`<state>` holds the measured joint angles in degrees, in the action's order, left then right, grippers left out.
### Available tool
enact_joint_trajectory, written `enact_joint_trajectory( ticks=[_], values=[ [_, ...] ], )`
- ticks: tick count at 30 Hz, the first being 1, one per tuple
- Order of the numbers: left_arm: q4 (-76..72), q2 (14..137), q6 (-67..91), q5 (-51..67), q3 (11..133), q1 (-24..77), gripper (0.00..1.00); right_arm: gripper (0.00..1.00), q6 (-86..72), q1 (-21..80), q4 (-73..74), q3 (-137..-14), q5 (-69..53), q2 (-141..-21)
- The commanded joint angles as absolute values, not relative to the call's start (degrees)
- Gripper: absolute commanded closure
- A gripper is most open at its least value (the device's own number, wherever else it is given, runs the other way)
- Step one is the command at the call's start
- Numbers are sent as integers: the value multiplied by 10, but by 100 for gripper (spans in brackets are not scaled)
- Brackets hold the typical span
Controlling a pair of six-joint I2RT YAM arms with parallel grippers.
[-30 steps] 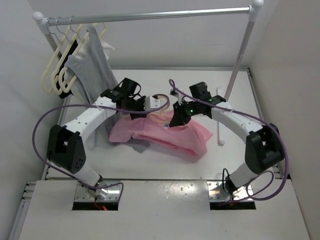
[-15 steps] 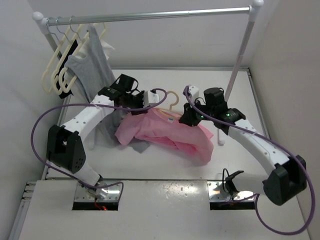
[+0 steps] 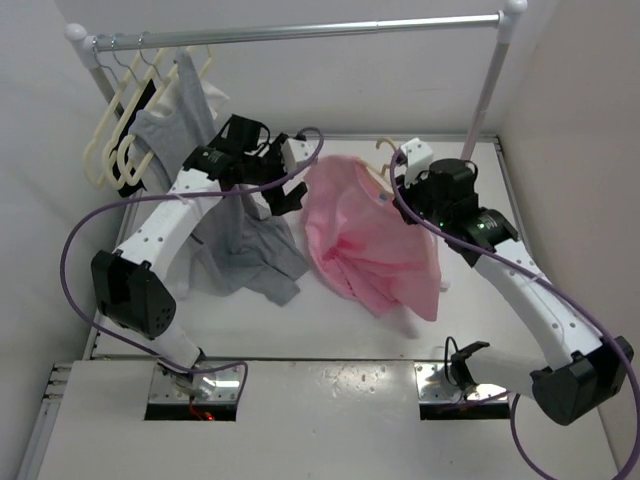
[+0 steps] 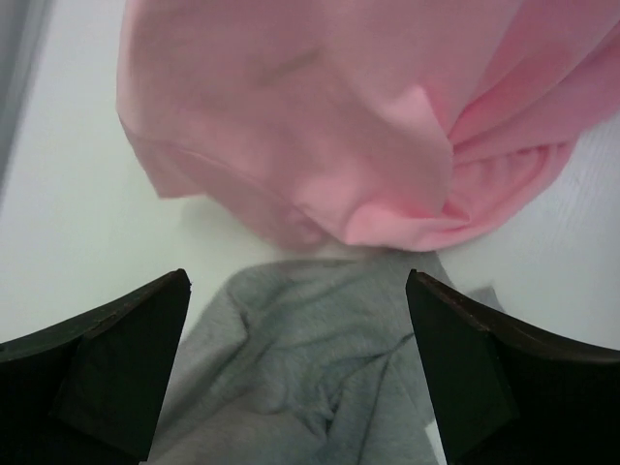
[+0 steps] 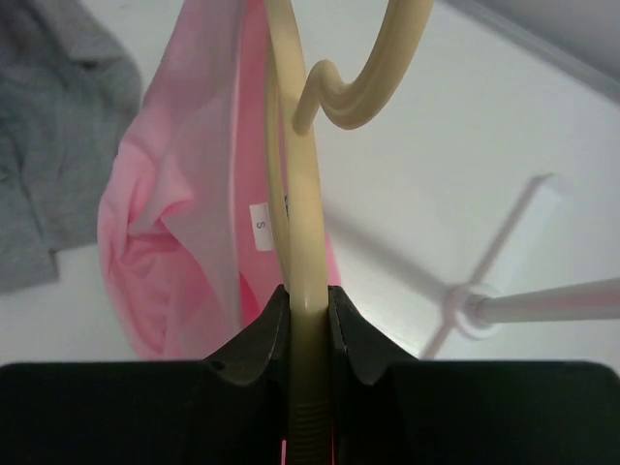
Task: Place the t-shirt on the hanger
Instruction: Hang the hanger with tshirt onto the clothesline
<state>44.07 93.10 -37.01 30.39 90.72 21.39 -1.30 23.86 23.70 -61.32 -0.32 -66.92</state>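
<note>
The pink t-shirt [image 3: 365, 235] hangs off the table in loose folds from the peach-tan hanger [image 3: 383, 152], whose hook sticks up above the collar. My right gripper [image 3: 405, 190] is shut on the hanger's frame [image 5: 308, 242] just below the hook, with the shirt [image 5: 174, 232] and its size label beside it. My left gripper [image 3: 285, 182] stands open to the left of the shirt and touches nothing. In the left wrist view the shirt [image 4: 339, 116] fills the top, beyond the wide-apart fingers [image 4: 116, 358].
A grey sleeveless garment [image 3: 250, 250] hangs from the rail, its lower end under my left gripper [image 4: 300, 368]. Cream hangers [image 3: 115, 140] hang at the left end of the rail [image 3: 300, 32]. The rack's right post [image 3: 480, 110] and its foot [image 5: 475, 310] stand close behind my right arm.
My left gripper opened, let go of the shirt and rose. My right arm lifted the hanger, so the shirt now hangs instead of lying on the table.
</note>
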Motion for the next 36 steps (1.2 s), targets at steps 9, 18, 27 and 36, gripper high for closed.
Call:
enact_joint_trajectory(
  ticks=[9, 18, 27, 36],
  values=[
    [403, 854, -277, 300, 926, 218, 0, 100, 105, 238, 260, -880, 140, -637],
    [403, 812, -277, 330, 824, 223, 0, 100, 114, 238, 232, -979, 206, -642],
    [393, 790, -283, 338, 802, 236, 0, 100, 95, 232, 160, -1015, 305, -715],
    [388, 773, -283, 332, 777, 236, 0, 100, 95, 227, 191, -1077, 344, -805]
  ],
)
